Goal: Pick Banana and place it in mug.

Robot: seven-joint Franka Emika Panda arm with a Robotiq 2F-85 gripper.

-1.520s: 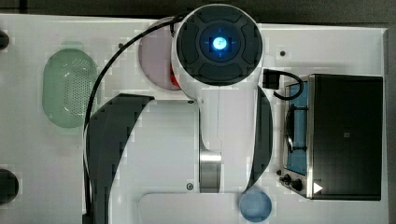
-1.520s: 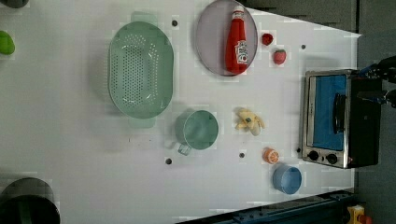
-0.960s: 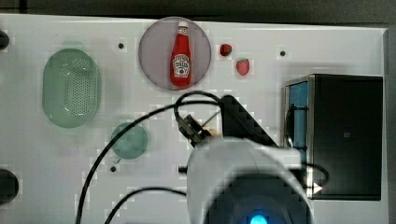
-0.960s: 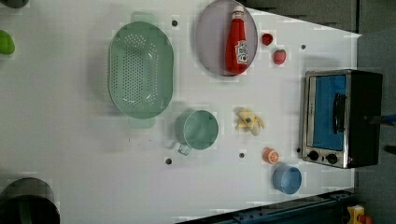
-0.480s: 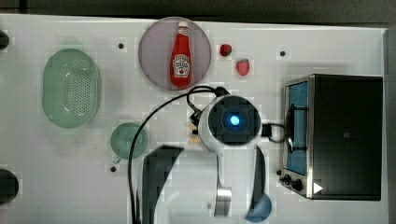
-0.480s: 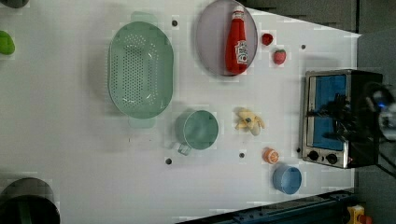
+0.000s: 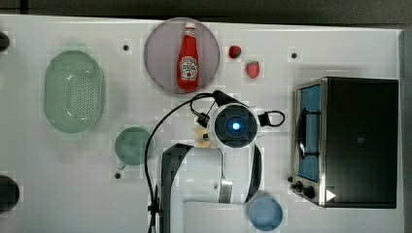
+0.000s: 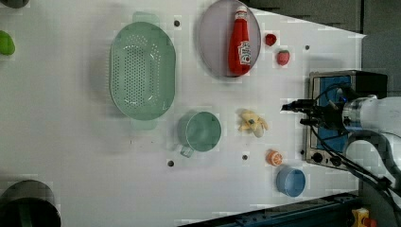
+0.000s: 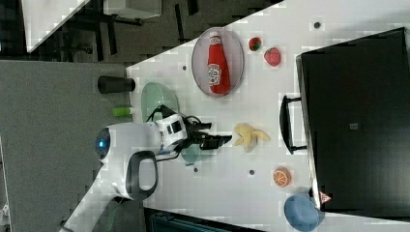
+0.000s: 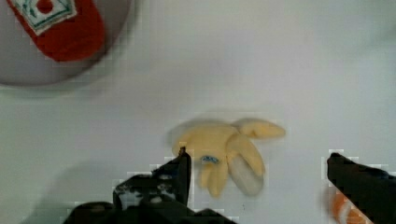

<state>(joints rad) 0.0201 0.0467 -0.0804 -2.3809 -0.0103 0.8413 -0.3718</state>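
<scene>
The jaws stood wide apart with nothing between them; in the wrist view we saw the two dark fingers (image 10: 180, 175) spread well apart, and the gripper (image 10: 257, 179) hung over the banana (image 10: 229, 154) without touching it. The banana lay flat on the white table (image 10: 280, 70) between the fingers, nearer the one at the lower left of the frame, and a bit of the orange slice (image 10: 343, 210) peeked out by the other finger at the lower right corner.

In the left view we found the gripper (image 8: 293, 113) right of centre, pointing toward the banana (image 8: 252, 123), which sat at mid-frame just right of the mug (image 8: 201, 131). The mug stood upright and empty, apart from the banana, its small handle toward the lower left. The orange slice (image 8: 273, 157) lay lower right of the banana, and a blue cup (image 8: 290, 182) lower still.

The colander (image 8: 142, 71) filled the upper left of the left view, above the mug. A ketchup bottle (image 8: 240, 40) lay on a grey plate (image 8: 213, 42) at top centre, with two strawberries (image 8: 276, 49) just to its right. The toaster oven (image 8: 331, 90) stood at the right edge, partly behind the arm (image 8: 378, 113).

In the top view the arm's round wrist (image 7: 235, 126) covered most of the banana (image 7: 201, 138), right of the mug (image 7: 132, 145).
</scene>
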